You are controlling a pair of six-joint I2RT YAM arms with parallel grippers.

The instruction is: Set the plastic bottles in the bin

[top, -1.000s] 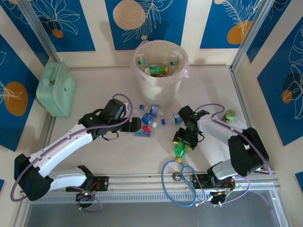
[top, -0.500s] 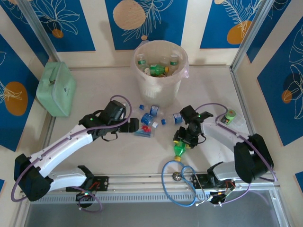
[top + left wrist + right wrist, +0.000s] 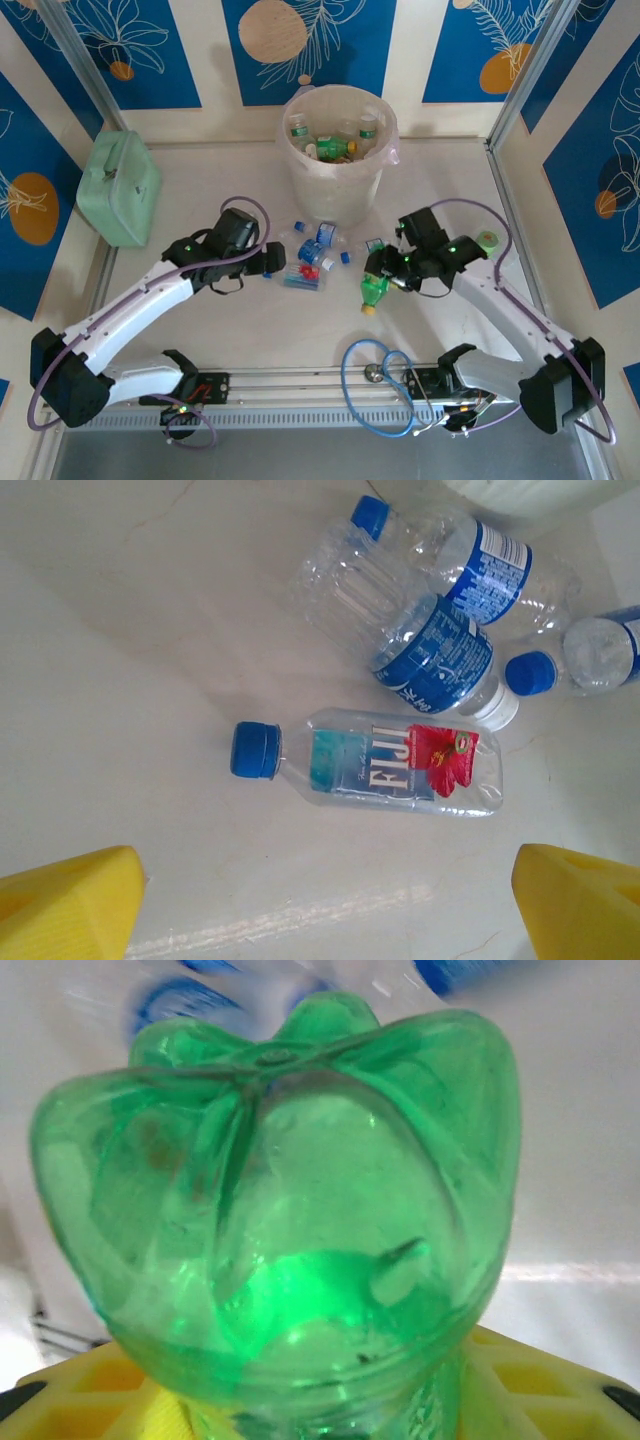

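The bin [image 3: 335, 195] stands at the back centre with several bottles [image 3: 330, 148] inside. My right gripper [image 3: 388, 277] is shut on a green bottle [image 3: 373, 291], held tilted with its yellow cap down; the bottle's base [image 3: 275, 1190] looms large in the right wrist view, between the yellow fingers [image 3: 560, 1380]. My left gripper [image 3: 272, 262] is open just left of a clear Fiji bottle [image 3: 308, 276] lying on the table. That bottle [image 3: 400, 765] lies ahead of the wide-apart yellow fingertips [image 3: 65, 905]. More clear blue-labelled bottles [image 3: 435, 655] lie beyond it, in front of the bin.
A mint-green case [image 3: 120, 188] sits at the left wall. A small green-topped object [image 3: 487, 241] lies by the right wall. A blue cable loop [image 3: 375, 385] lies at the near rail. Open floor lies between the arms and the near edge.
The right arm has swung out to the right and lifted the green bottle off the table, toward the bin. The left gripper has drawn back slightly to the left and opened a little wider.
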